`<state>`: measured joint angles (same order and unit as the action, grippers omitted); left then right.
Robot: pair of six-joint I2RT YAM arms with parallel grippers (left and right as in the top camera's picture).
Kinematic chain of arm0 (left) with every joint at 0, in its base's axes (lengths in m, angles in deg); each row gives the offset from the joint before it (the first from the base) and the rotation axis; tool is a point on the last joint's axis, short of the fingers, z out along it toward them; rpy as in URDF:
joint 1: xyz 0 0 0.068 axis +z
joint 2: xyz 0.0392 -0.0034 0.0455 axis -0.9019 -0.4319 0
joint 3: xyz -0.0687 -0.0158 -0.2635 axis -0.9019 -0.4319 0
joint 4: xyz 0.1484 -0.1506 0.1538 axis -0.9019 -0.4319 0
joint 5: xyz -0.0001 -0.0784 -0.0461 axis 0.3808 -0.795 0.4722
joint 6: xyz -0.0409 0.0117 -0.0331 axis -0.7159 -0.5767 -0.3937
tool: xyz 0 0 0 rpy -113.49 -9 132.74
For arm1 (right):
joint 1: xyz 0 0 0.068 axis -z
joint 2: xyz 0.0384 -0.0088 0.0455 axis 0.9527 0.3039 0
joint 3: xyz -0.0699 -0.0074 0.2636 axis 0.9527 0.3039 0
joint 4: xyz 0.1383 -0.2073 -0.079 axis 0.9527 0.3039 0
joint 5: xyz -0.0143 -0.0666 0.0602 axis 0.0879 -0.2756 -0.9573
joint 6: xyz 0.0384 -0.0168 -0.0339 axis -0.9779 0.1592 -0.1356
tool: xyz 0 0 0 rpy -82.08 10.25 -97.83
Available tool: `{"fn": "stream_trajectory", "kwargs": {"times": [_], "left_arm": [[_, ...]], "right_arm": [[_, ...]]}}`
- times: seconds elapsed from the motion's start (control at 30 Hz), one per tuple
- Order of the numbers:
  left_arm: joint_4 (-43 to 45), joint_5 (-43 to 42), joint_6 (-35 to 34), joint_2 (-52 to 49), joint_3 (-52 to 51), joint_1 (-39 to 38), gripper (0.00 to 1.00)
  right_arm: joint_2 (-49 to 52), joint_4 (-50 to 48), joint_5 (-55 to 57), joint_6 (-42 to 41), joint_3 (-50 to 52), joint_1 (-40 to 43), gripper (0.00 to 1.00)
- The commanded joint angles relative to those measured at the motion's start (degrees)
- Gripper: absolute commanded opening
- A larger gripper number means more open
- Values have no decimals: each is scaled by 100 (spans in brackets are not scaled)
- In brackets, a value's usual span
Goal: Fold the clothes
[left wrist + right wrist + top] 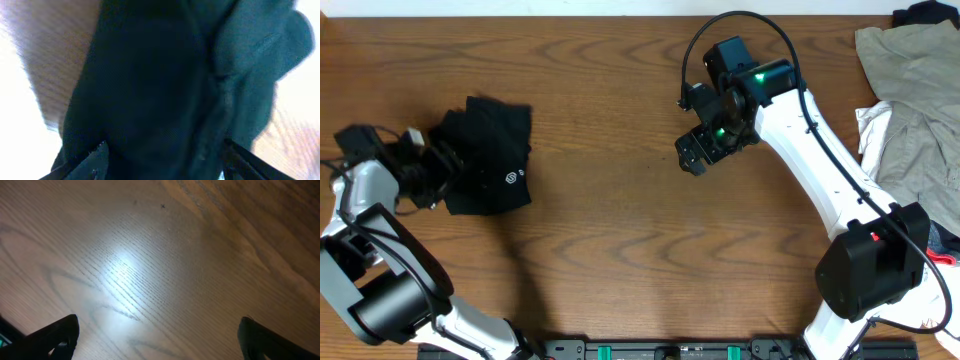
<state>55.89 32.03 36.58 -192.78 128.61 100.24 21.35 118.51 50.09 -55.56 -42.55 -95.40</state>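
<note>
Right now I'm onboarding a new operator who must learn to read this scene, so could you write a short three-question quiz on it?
1. Which hand is at the black garment?
2. True or false: the right hand grips that garment.
3. The beige garment lies: A) under the left hand; B) by the edge of the table on the right arm's side; C) on the black garment.
Key: 1 the left hand; 2 false, it stands open over bare wood; 3 B.
</note>
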Motion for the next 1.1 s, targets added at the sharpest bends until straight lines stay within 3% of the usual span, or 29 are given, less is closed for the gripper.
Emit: {"fn": "stream_trajectory", "kwargs": {"times": [0.0, 0.13, 0.27, 0.47, 0.73, 0.9, 1.07], "left_arm": [[282, 68, -26, -61, -271, 127, 74], [616, 4, -33, -50, -278, 166, 75], [632, -809, -26, 109, -24, 164, 76], [627, -1106, 2, 1132, 175, -192, 84], [389, 474, 68, 2529, 175, -1860, 99], [92, 1716, 61, 2632, 175, -3187, 98], [-144, 2107, 61, 2564, 173, -3934, 98]], "right_arm": [[-4, 28, -9, 76, -35, 31, 99], [-4, 26, -9, 74, -33, 31, 99], [-20, -85, 15, 9, -39, 42, 99], [-378, -507, 22, -407, -42, 424, 99], [-831, -942, 20, -632, -42, 1497, 99], [-826, -981, 175, -632, -39, 2133, 99], [-826, -1091, 535, -632, -39, 2667, 99]]}}
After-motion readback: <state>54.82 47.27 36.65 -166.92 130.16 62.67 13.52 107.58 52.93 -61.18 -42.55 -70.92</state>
